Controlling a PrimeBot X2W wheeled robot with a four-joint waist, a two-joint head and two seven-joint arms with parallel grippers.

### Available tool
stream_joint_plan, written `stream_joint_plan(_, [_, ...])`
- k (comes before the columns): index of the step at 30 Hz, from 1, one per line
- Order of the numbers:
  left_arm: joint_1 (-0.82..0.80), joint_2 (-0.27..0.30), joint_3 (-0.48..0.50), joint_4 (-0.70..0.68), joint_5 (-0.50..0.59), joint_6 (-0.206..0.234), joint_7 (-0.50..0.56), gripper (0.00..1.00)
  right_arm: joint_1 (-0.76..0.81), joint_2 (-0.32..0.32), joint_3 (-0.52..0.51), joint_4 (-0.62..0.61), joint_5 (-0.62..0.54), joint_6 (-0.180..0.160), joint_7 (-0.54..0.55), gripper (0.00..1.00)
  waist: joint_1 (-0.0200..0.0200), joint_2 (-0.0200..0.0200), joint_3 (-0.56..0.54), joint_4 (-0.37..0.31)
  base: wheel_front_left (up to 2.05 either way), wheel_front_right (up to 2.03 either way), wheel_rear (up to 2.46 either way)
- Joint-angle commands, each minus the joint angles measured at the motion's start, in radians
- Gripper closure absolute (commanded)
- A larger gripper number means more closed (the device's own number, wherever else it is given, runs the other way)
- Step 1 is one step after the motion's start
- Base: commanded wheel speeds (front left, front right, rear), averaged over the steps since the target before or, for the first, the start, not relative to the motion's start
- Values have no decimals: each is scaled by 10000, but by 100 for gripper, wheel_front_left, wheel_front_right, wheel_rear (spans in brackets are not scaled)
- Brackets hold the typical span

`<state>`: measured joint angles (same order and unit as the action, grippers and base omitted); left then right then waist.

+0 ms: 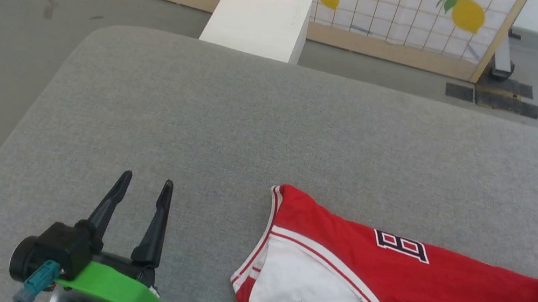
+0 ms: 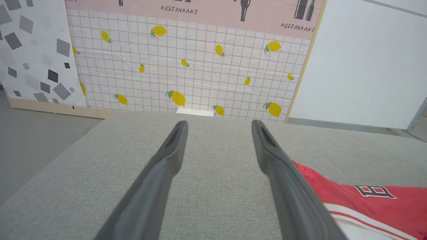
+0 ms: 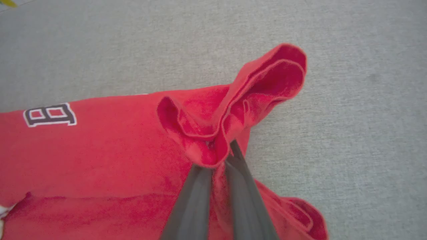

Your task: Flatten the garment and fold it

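Garment [image 1: 442,289] lies in a long strip at the lower right of the head view, on the grey padded surface [image 1: 251,126]. I note my right gripper [image 3: 218,156] clenched on its bunched red edge. My left gripper [image 1: 143,182], lower left, is spread and holds nothing.

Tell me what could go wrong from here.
The right fingers pinch the red jersey by a bunched wad of hem, likely several layers; a pull may drag it doubled instead of spreading it. The left fingers stand open, apart from the white sleeve, anchoring nothing, so the jersey could slide across the grey pad.
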<state>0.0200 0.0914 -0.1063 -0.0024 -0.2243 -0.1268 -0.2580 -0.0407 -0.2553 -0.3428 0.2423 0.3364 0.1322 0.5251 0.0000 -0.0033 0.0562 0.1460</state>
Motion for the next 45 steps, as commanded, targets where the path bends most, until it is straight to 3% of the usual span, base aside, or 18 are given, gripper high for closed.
stream_joint_plan(1, [40,64,-24,41,-87,-38,-38,0,203,59,227,-333,113,-15,154,100,0,33,-210,101,0,0,0])
stream_joint_plan(6, [112,59,-94,18,-132,-38,-38,0,686,266,1216,-1614,391,-15,1090,100,0,33,-391,308,0,0,0])
stream_joint_plan(16, [119,50,-215,33,-201,-38,-38,0,475,1642,2830,-3135,1535,-15,2323,100,0,33,-415,880,0,0,0])
stream_joint_plan(25, [-166,37,-404,42,-274,-38,-38,0,-733,2034,3931,-2431,1880,-15,2315,100,0,33,-27,1459,0,0,0])
stream_joint_plan(35, [-495,-30,-626,101,-340,-38,-38,0,-1734,2048,4876,-639,2037,-15,1677,100,0,33,379,1924,0,0,0])
stream_joint_plan(36, [-511,-43,-619,100,-342,-38,-38,0,-1808,2049,4915,-400,1961,-15,1527,74,0,33,406,1943,0,0,0])
stream_joint_plan(37, [-522,-51,-619,99,-342,-38,-38,0,-1862,2049,4965,-259,1906,-15,1414,14,0,33,423,1953,0,0,0])
stream_joint_plan(38, [-533,-58,-619,100,-342,-38,-38,0,-1912,2049,5040,-143,1941,-15,1303,0,0,33,436,1959,0,0,0])
stream_joint_plan(45, [-456,-92,-516,200,-319,-38,-38,0,-2178,2050,5775,135,3361,-15,764,0,0,33,233,1746,0,0,0])
